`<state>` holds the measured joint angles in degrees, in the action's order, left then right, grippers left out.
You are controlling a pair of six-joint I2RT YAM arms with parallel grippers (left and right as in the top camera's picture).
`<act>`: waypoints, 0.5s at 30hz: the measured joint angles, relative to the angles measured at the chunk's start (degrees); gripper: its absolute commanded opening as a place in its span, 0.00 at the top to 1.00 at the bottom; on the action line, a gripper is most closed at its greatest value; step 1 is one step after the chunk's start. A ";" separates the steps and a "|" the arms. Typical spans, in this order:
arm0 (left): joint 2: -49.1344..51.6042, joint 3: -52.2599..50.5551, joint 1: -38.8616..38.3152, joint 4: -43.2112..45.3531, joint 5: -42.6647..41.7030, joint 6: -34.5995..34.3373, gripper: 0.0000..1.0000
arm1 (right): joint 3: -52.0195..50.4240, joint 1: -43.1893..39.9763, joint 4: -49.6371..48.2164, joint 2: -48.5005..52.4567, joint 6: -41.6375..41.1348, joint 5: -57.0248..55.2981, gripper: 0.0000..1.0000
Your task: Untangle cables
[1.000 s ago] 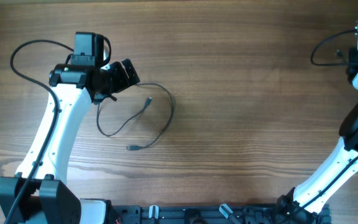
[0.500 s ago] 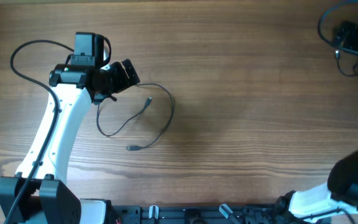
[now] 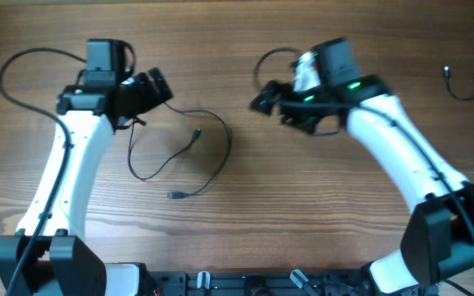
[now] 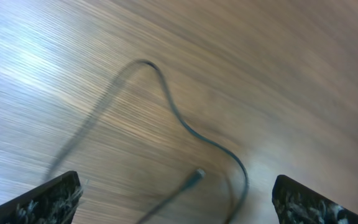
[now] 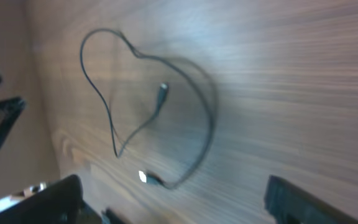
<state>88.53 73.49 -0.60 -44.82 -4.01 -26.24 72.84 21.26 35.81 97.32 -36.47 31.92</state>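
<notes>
The thin black cable (image 3: 229, 144) lies in an open loop on the wooden table (image 3: 319, 205), between the two arms and nearer the left one. Its two small plug ends rest apart inside and below the loop. A second thin cord (image 3: 448, 71) lies far off at the table's top right corner, partly cut off by the edge.

The left gripper (image 3: 151, 86) hangs just above the loop's upper left part with its fingers spread wide and nothing between them. The right gripper (image 3: 266, 99) sits just to the right of the loop, fingers also spread and empty. Neither touches the cable.

A thicker black wire curls off each arm beside the cable. A dark rack runs along the bottom edge.

Both wrist views are blurred: the cable (image 4: 173, 112) (image 5: 104, 106) smears in places, and only the fingertips show at the lower corners.
</notes>
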 measured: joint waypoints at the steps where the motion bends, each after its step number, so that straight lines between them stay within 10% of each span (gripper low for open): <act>1: -0.59 0.00 2.19 -0.07 0.37 0.00 0.00 | -1.64 2.82 -3.96 0.09 -2.73 -1.33 0.07; 4: -4.98 0.07 10.01 -1.88 1.62 0.00 0.00 | -7.08 13.73 -17.20 0.20 -17.05 -7.74 0.36; 9: -8.79 0.07 17.55 -8.41 1.18 0.00 0.00 | -11.67 25.77 -32.68 2.45 -39.76 -17.68 0.28; 15: -8.85 0.07 17.88 -9.73 1.14 0.00 0.00 | -11.89 31.41 -48.85 14.25 -46.03 -20.81 0.23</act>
<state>79.68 73.56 17.28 -54.54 -2.87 -26.24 60.95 52.66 -13.04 111.57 -82.50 11.11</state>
